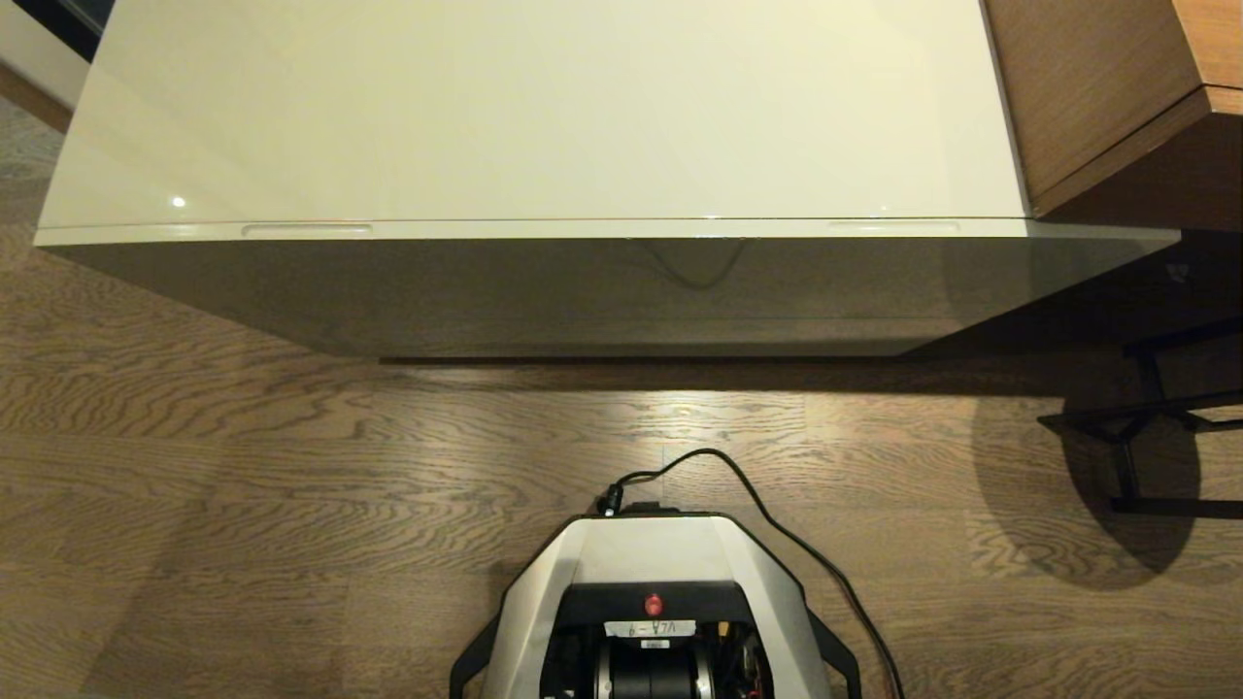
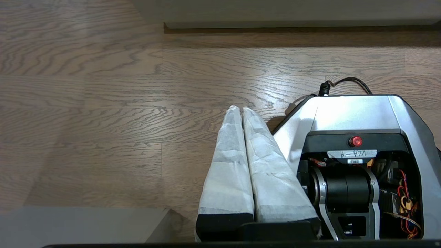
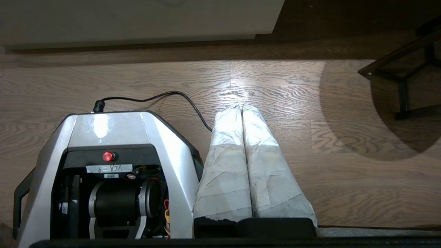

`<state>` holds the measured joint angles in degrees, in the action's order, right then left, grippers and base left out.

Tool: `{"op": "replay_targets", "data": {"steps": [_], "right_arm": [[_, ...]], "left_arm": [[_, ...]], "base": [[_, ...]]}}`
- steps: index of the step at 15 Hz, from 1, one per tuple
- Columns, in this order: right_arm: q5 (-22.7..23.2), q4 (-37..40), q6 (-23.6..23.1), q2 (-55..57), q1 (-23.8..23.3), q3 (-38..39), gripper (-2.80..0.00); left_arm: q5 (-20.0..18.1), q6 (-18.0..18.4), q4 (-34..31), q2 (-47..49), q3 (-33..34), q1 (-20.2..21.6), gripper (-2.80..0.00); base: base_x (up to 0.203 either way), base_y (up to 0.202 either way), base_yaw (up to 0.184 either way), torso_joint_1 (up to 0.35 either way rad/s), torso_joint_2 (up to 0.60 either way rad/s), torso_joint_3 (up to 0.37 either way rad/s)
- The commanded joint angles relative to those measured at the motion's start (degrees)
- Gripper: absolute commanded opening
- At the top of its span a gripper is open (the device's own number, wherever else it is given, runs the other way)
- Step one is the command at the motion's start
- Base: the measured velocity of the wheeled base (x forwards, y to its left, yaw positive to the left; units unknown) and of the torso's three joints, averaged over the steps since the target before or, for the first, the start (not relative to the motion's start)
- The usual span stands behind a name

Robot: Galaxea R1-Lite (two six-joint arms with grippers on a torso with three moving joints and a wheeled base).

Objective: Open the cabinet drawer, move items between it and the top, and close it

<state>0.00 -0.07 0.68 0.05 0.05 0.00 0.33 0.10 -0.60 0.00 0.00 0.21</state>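
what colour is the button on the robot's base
Red. The button sits on the black panel of the base, clearest in the left wrist view.

Warm, fairly dim indoor light falls from above. The glossy cabinet top (image 1: 544, 107) carries a small bright glint near its front left corner, and its front face lies in shade. A pale glare patch sits on the wooden floor (image 1: 243, 456) just before the robot base (image 1: 655, 573). A round dark shadow spreads right of the cabinet. All views are sharp, without blur.
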Motion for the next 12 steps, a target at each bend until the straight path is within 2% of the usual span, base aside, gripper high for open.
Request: {"op": "replay_targets", "data": {"steps": [1,12], "right_arm": [[0.0,0.0,0.0,0.0,0.0,0.1,-2.80],[0.0,0.0,0.0,0.0,0.0,0.1,-2.80]], "left_arm": [[0.0,0.0,0.0,0.1,0.0,0.0,-2.80],[0.0,0.0,0.0,0.1,0.0,0.1,-2.80]], "base": [[0.000,0.000,0.000,0.000,0.00,0.000],[0.000,0.000,0.000,0.000,0.00,0.000]]}}
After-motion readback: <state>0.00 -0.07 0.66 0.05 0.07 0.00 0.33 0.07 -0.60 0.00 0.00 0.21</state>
